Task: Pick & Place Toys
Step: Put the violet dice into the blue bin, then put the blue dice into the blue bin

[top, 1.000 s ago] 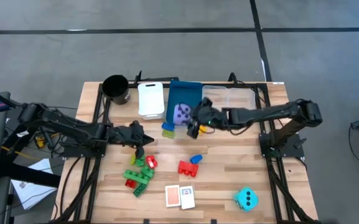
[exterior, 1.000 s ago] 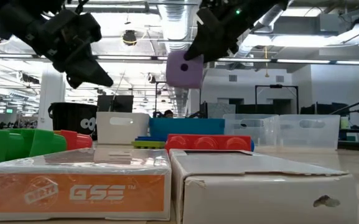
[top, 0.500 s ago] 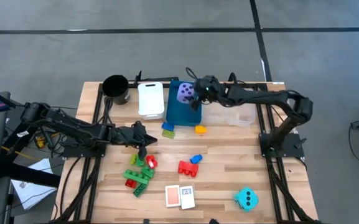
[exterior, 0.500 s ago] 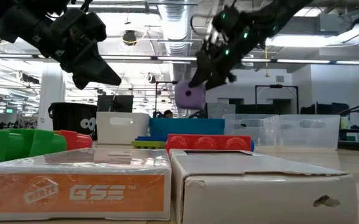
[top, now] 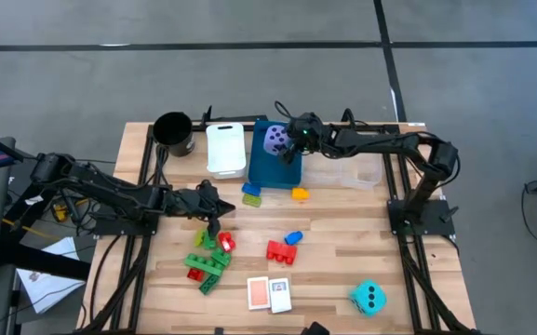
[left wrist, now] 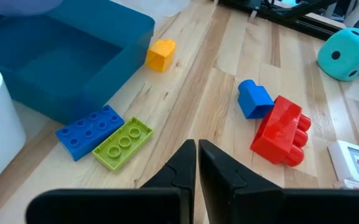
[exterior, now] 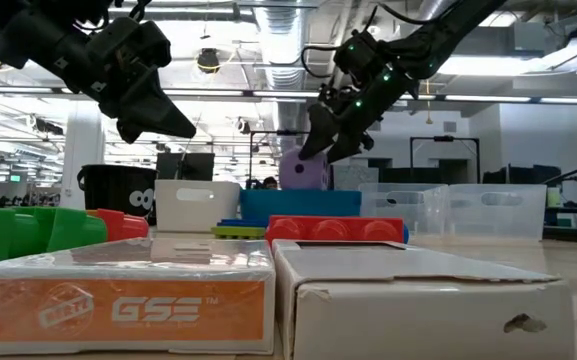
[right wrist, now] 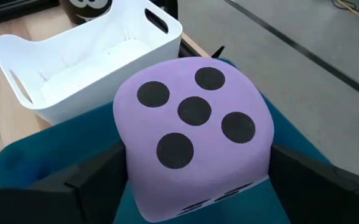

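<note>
Hovering over the far end of the blue bin [top: 275, 164], the right gripper [top: 291, 137] has its fingers spread wide either side of the purple die [top: 275, 141]; whether they still touch it I cannot tell. The die looks soft and light, best pinched across two flat opposite faces. Near the bin's front, the left gripper [top: 214, 212] hangs with fingers closed and empty. The bricks [left wrist: 281, 129] there look stiff and smooth; grip their straight sides.
</note>
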You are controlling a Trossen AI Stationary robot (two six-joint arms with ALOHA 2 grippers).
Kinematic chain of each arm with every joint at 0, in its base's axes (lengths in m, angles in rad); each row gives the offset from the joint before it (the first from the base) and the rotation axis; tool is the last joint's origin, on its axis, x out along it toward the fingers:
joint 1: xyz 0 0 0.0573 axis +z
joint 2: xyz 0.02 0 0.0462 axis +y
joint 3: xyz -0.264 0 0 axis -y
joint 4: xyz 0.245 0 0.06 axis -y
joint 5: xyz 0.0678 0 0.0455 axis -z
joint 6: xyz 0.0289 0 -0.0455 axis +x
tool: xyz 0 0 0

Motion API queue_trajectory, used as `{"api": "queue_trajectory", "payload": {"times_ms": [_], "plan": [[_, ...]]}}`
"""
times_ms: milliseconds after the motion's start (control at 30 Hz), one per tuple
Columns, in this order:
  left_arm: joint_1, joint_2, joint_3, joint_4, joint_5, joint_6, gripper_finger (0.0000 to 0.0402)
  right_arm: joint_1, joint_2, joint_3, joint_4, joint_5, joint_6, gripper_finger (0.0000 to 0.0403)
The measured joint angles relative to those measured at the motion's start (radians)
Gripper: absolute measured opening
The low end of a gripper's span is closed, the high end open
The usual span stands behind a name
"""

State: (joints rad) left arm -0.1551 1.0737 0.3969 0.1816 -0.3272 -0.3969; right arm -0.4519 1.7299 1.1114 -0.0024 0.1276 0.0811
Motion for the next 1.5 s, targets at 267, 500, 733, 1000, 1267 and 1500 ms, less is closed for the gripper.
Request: {"api": "queue_trajectory", "payload": {"times_ms": [267, 500, 733, 1000, 1267, 1500], "plan": [[0.0, 0.0, 0.0, -0.001, -0.003, 0.0, 0.0013, 0.001, -0.008, 0.0, -0.003, 0.0, 0.003, 0.0388], [0.0, 0.0, 0.0, -0.001, -0.004, 0.0, 0.0013, 0.008, -0.025, 0.0, -0.008, 0.006, 0.025, 0.0389], [0.0, 0.0, 0.0, 0.011, -0.003, 0.0, 0.0013, 0.109, -0.171, 0.0, -0.017, 0.154, -0.06, 0.039], [0.0, 0.0, 0.0, 0.133, -0.003, 0.027, 0.0013, 0.444, -0.346, -0.026, -0.29, 0.452, 0.058, 0.0389], [-0.001, 0.021, 0.0, 0.428, 0.122, 0.119, 0.0013, 0.846, -0.394, -0.055, -0.513, 0.723, 0.429, 0.0389], [-0.033, 0.204, 0.048, 0.694, 0.283, 0.129, 0.0013, 1.074, -0.394, -0.055, -0.607, 0.766, 0.644, 0.0389]]}}
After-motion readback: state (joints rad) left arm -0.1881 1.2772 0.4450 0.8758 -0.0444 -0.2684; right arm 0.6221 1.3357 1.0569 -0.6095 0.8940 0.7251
